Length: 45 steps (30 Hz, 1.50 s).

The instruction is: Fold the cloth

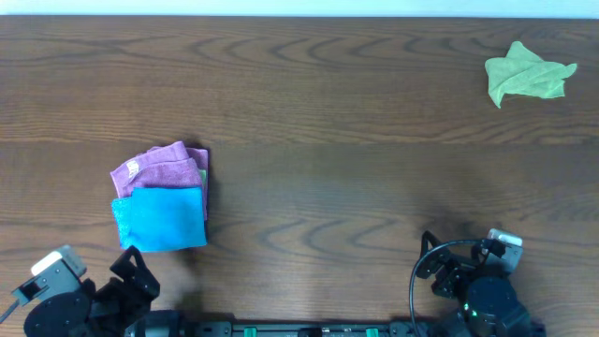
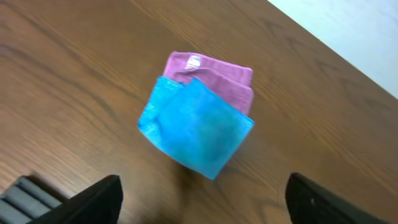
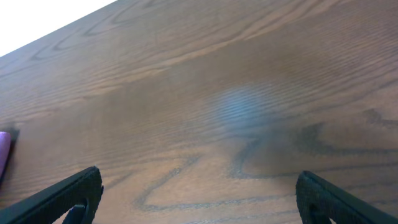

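The sky-blue cloth [image 1: 161,218] lies folded into a small square at the left of the table, resting partly on a folded purple cloth [image 1: 161,168]. It also shows in the left wrist view [image 2: 196,126], with the purple cloth [image 2: 214,76] behind it. My left gripper [image 2: 202,205] is open and empty, near the table's front edge, below the blue cloth [image 1: 131,271]. My right gripper [image 3: 199,199] is open and empty over bare wood at the front right [image 1: 459,267].
A crumpled yellow-green cloth [image 1: 526,73] lies at the far right back of the table. The wooden table [image 1: 328,140] runs across the whole view. A sliver of the purple cloth [image 3: 3,152] shows at the right wrist view's left edge.
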{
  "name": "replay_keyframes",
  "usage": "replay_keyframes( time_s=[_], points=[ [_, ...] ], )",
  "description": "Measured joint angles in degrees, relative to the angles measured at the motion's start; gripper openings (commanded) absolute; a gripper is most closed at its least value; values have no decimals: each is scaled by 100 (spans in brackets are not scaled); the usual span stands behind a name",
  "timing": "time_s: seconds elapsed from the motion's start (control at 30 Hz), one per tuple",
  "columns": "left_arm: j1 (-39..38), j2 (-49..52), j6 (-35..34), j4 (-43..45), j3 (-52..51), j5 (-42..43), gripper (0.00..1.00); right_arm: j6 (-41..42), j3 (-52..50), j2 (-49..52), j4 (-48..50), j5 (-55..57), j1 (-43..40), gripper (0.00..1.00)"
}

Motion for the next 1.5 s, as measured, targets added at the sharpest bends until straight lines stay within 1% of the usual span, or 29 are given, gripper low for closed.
replay_keyframes(
  time_s=[0.23, 0.47, 0.57, 0.63, 0.67, 0.73, 0.8, 0.9, 1.0, 1.07, 1.23, 1.37, 1.5],
  points=[
    [-2, 0, 37, 9, 0, -321, 95, 0, 0, 0, 0, 0, 0, 99],
    [-2, -4, 33, 55, -127, -354, 95, 0, 0, 0, 0, 0, -2, 99],
    [2, -35, 28, 612, -813, -245, 95, 0, -2, 0, 0, -2, 0, 99],
    [4, -162, 37, 1360, -1445, -79, 95, 0, -4, 0, 0, -2, -2, 99],
    [4, -229, 37, 1582, -1690, -11, 95, 0, -4, 0, 2, 0, -2, 99],
    [4, -522, 61, 2205, -2293, 166, 95, 0, -9, 0, 0, 0, 0, 99],
    [4, -887, 184, 2638, -2815, 308, 95, 0, -9, 0, 2, 4, 0, 99],
    [9, -1436, 525, 2911, -3473, 444, 95, 0, -9, 0, -2, 0, -2, 99],
    [9, -1738, 946, 2951, -3840, 551, 95, 0, -9, 0, 0, 4, -2, 99],
    [9, -1895, 1401, 2966, -4044, 675, 95, 0, -9, 0, 0, 2, -2, 99],
    [9, -2144, 2806, 3008, -4483, 1143, 95, 0, -9, 0, -2, 2, -2, 99],
    [9, -2243, 3453, 2968, -4846, 1338, 95, 0, -9, 0, 0, 2, -2, 99],
    [9, -2245, 3827, 2868, -4977, 1408, 95, 0, -9, 0, -4, 2, -2, 99]
  ],
)
